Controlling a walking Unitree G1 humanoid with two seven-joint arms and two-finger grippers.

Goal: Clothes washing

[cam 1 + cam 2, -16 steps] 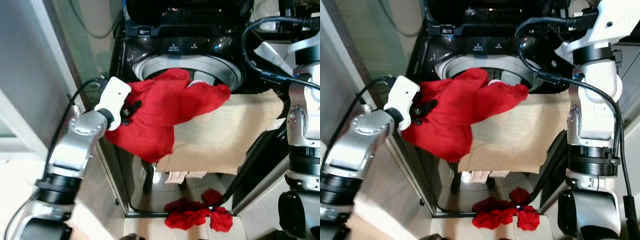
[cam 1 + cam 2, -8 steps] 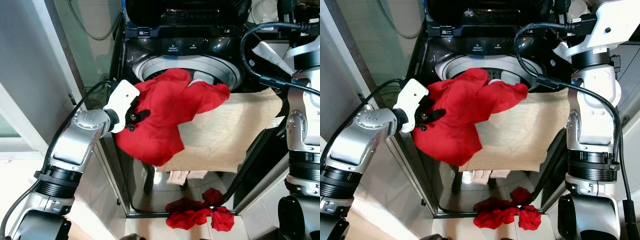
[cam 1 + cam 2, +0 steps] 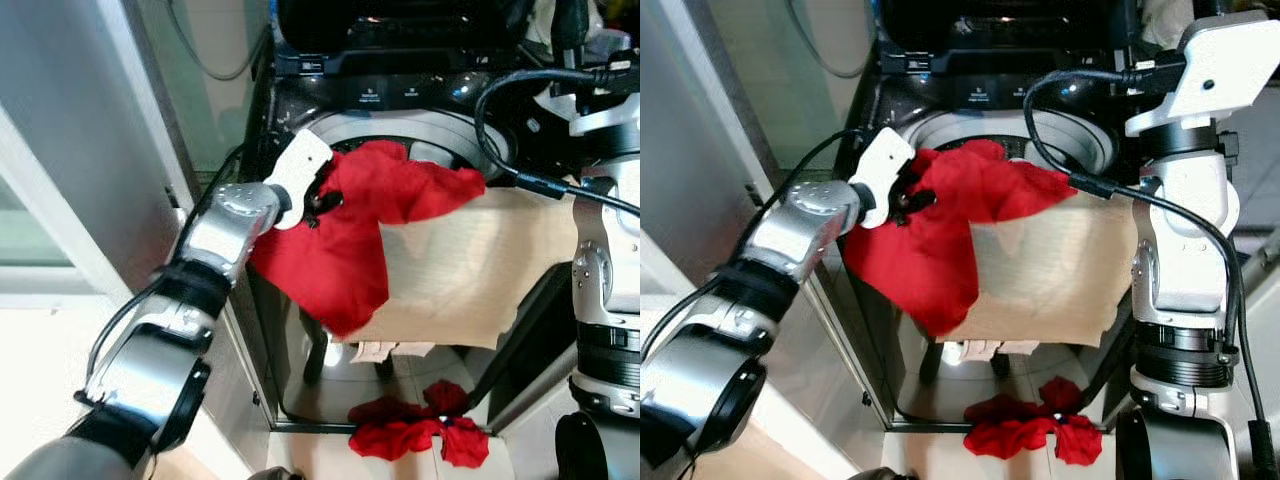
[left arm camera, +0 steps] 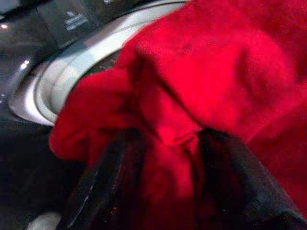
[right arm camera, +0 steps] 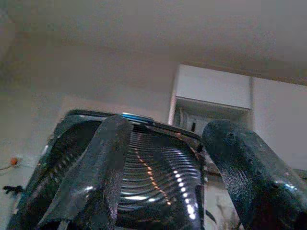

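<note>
The washing machine stands in the middle, with its round opening on top. A shirt lies over the front edge of the opening and hangs down the machine's front. To the left of the opening, the left gripper has a pinch of the shirt between its fingers. A cloth hangs down the machine's front, to the right of the shirt. Another garment lies on the floor in front of the machine. A wall is to the machine's left. The right arm stands to the machine's right, and the right gripper on it has its fingers apart.
</note>
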